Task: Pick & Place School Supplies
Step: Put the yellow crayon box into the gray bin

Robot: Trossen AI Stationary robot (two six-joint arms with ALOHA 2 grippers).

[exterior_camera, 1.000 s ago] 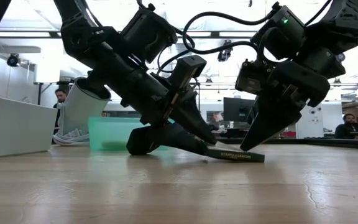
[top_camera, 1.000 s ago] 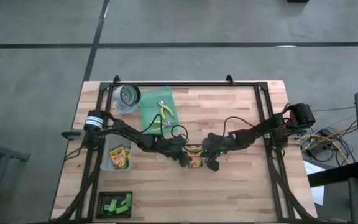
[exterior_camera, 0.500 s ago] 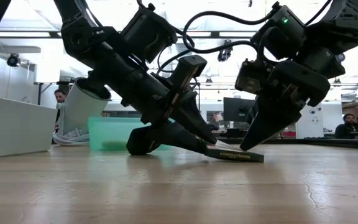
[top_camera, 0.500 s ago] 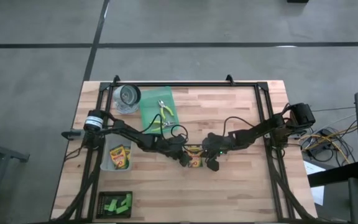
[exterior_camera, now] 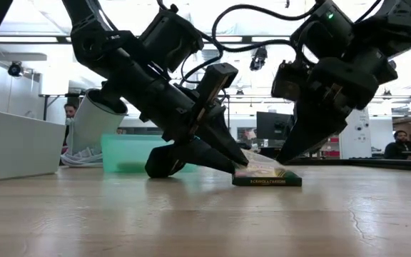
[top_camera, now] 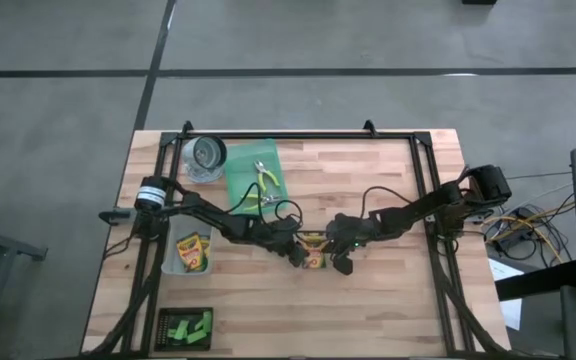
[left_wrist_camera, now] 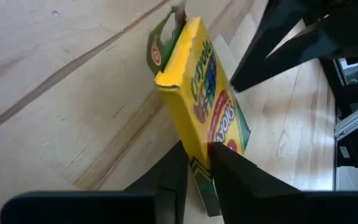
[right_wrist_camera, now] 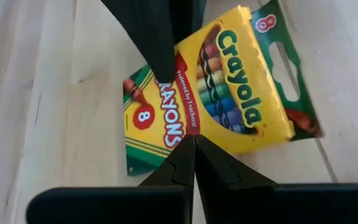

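Far left on the desk (top_camera: 388,200): clear plastic bin (top_camera: 174,262) with two crayon boxes (top_camera: 193,252) inside, near the desk's left edge. Below it a dark tray with green blocks (top_camera: 188,326) at the front left corner. Toward the back left, teal tray (top_camera: 240,175) carrying pliers (top_camera: 266,176) with yellow-green handles; a second pair lies near the tray's front edge, partly hidden by the arm. A clear round container (top_camera: 206,156) stands just beside the tray.

Centre: left hand (left_wrist_camera: 197,163) low on the desk, fingers (left_wrist_camera: 232,171) clamped on the bottom edge of the third crayon box (right_wrist_camera: 216,102), one finger on each face. In the low view the near edge of the box lies level, down on the desk.

Right: right hand (right_wrist_camera: 194,144) just above the same box, fingers pressed together, tips apart from the box, holding nothing. A person sits in the room behind at far right of the low view.
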